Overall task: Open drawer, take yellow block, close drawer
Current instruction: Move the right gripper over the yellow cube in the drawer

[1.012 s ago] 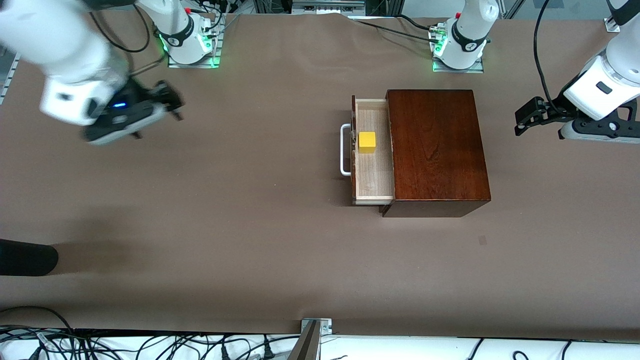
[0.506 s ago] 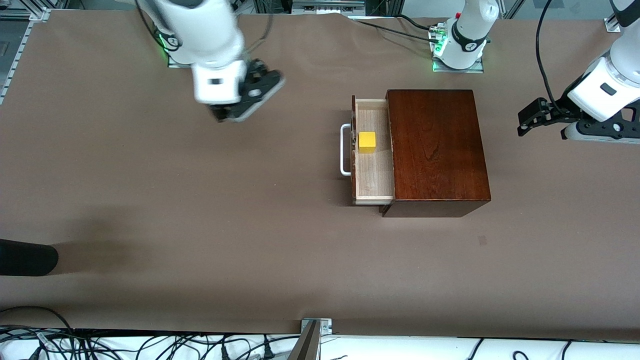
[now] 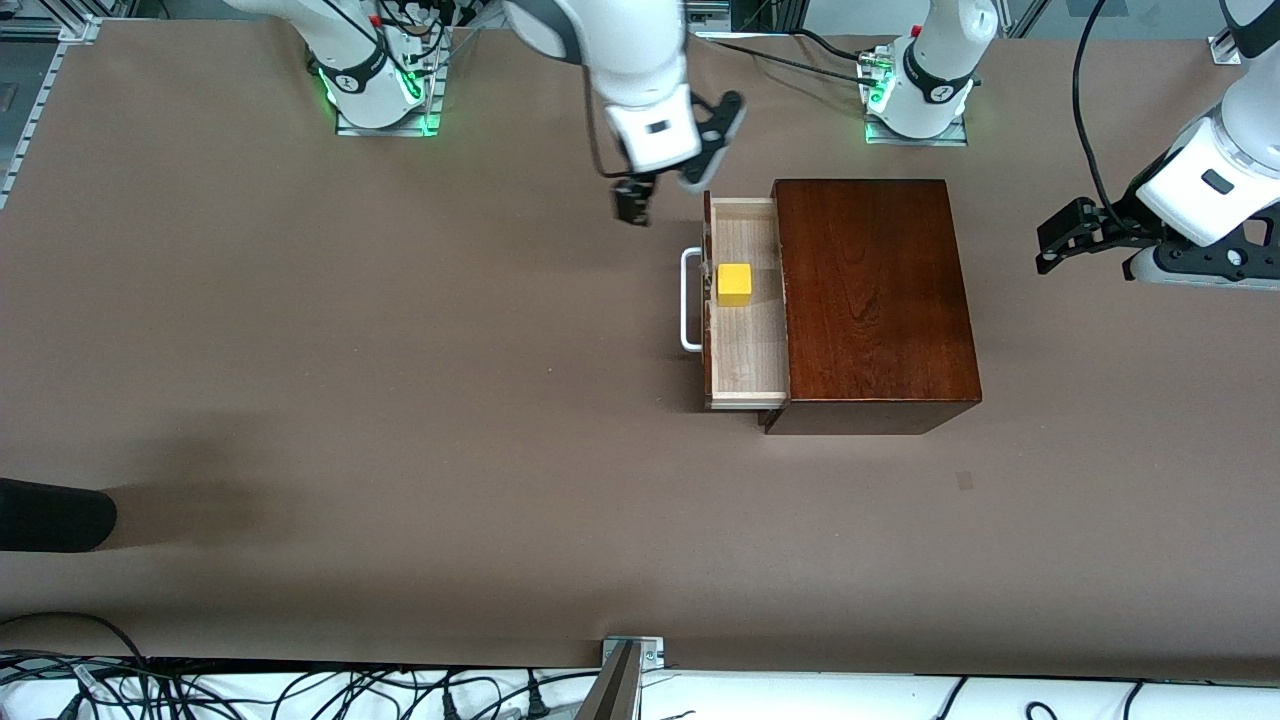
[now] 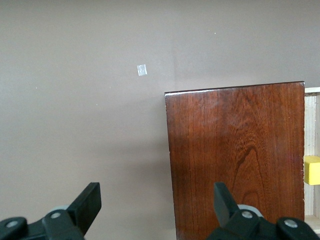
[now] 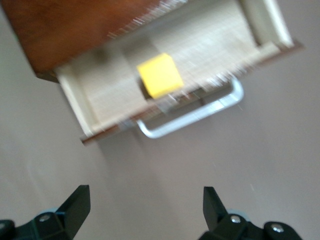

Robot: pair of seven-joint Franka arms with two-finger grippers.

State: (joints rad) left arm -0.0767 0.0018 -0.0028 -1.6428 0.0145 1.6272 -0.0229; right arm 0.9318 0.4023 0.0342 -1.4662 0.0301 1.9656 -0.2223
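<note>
From my station, going across the front view from its left edge, the first thing I meet is the right gripper (image 3: 633,203), hanging from the right arm in the air over the bare tabletop (image 3: 400,400) just beside the open drawer's corner that lies farthest from the front camera. Its own wrist camera shows both fingers (image 5: 75,204) spread wide with nothing between them, the table under them. Next comes the drawer (image 3: 745,350), pulled out of the wooden box (image 3: 875,300) toward the right arm's end of the table, its pale inner floor showing. Its white handle (image 3: 688,300) sits on the drawer front and nothing touches it. The yellow block (image 3: 734,284) rests on the drawer floor, close against the inside of the drawer front and nearer the end of the drawer that is farther from the front camera; the right wrist view shows it (image 5: 160,75) just inside the handle (image 5: 195,112). The dark reddish-brown box stands flat on the table. Last, the left gripper (image 3: 1050,240) waits up in the air at the left arm's end of the table, well apart from the box; in its wrist view I see its fingers (image 4: 90,200) wide apart and holding nothing, with the box top (image 4: 235,150) and a sliver of the block (image 4: 312,170) below.
</note>
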